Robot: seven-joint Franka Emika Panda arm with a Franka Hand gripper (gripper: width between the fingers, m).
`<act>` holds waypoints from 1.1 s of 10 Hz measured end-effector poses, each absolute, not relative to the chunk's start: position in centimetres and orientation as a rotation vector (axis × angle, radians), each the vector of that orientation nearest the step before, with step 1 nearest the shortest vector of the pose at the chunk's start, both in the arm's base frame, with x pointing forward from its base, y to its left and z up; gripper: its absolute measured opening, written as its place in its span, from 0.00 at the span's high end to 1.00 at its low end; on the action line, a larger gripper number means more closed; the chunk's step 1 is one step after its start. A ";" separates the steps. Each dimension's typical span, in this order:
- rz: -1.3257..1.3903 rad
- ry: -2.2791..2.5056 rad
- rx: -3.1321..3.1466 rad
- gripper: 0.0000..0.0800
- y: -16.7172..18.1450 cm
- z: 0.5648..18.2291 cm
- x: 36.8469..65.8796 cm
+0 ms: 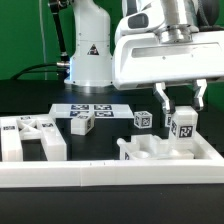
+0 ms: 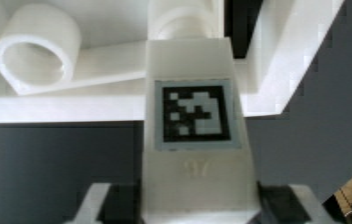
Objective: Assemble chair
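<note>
My gripper [image 1: 183, 116] is at the exterior view's right, shut on a square white chair post [image 1: 184, 128] with a black-and-white tag. It holds the post upright just above a chunky white chair piece [image 1: 150, 151] near the front rail. In the wrist view the tagged post [image 2: 194, 110] runs out from between my fingers [image 2: 112, 201], and its far end reaches the white piece [image 2: 84, 60], which has a rounded part. Whether the post touches that piece I cannot tell. More tagged chair parts [image 1: 28, 136] lie at the exterior view's left, with a short, blocky one [image 1: 80, 122] to their right.
The marker board [image 1: 96, 108] lies flat at mid-table in front of the robot base [image 1: 88, 55]. A small tagged block [image 1: 143, 118] stands beside my gripper. A long plain white rail [image 1: 100, 176] runs along the table's front edge.
</note>
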State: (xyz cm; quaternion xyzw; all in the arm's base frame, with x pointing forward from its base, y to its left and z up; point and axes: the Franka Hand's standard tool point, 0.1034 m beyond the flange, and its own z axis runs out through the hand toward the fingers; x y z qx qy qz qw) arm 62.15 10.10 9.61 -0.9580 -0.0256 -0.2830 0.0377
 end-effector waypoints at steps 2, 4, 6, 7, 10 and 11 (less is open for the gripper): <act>-0.959 -0.081 -2.917 0.64 10.2 9.6 62.0; -0.948 -0.085 -2.921 0.64 10.2 9.6 62.1; -0.935 -0.088 -2.925 0.63 10.2 9.4 62.0; -0.934 -0.089 -2.925 0.35 10.2 9.4 62.0; -0.931 -0.095 -2.929 0.20 10.1 9.4 62.0; -0.922 -0.109 -2.940 0.19 9.5 9.6 62.1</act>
